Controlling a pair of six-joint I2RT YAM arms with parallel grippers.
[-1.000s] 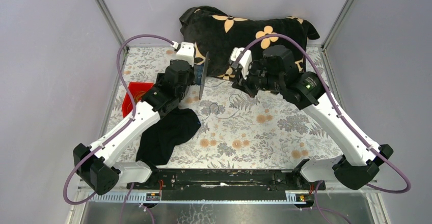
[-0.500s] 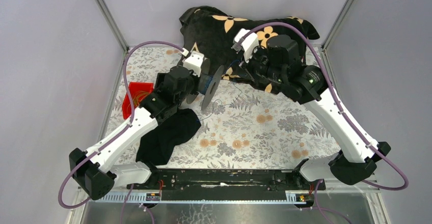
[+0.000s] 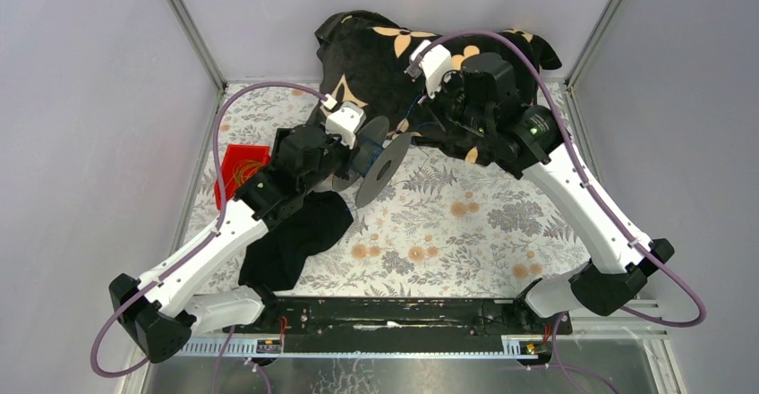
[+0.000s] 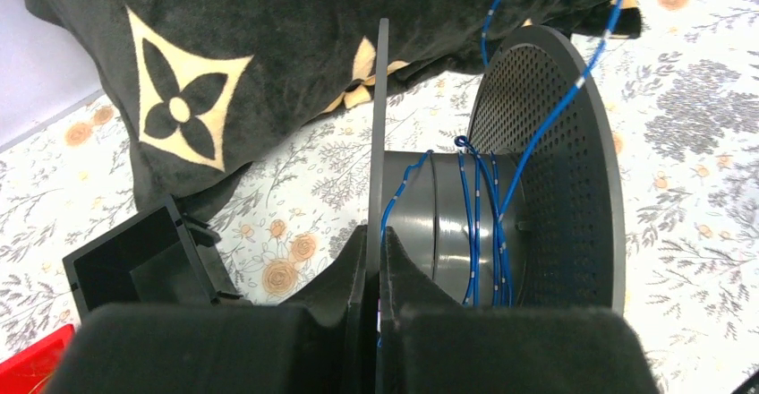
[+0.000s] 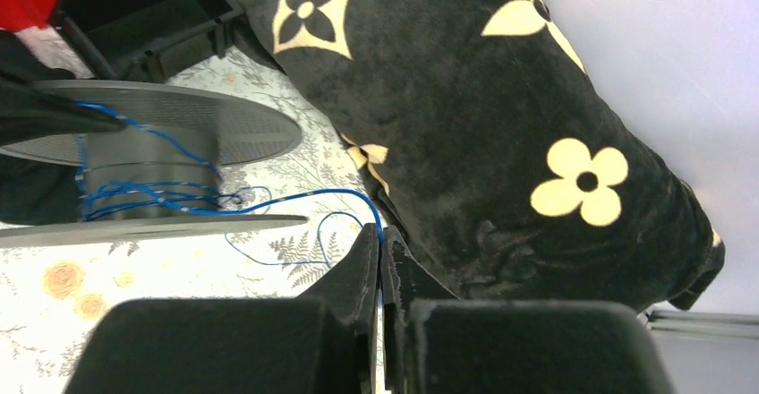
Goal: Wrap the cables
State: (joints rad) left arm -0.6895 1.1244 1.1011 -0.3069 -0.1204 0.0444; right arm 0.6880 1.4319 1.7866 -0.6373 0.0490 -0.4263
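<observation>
Left hand (image 4: 376, 237), right hand (image 5: 381, 238) closed.

You have one black spool (image 3: 383, 167), one flower-patterned cushion (image 3: 421, 54), one red tray (image 3: 240, 168), one black cloth (image 3: 295, 237) and one open black box (image 4: 134, 264). Two arms work here: left arm (image 3: 233, 224) and right arm (image 3: 573, 188). You cannot count the blue cables (image 4: 477, 224) strand by strand.

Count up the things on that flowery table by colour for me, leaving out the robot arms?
Black: 4 (spool, cushion, cloth, box)
Red: 1 (tray)
Blue: 1 (cable, counted as one since its strands are too fine to separate)
Total: 6
</observation>
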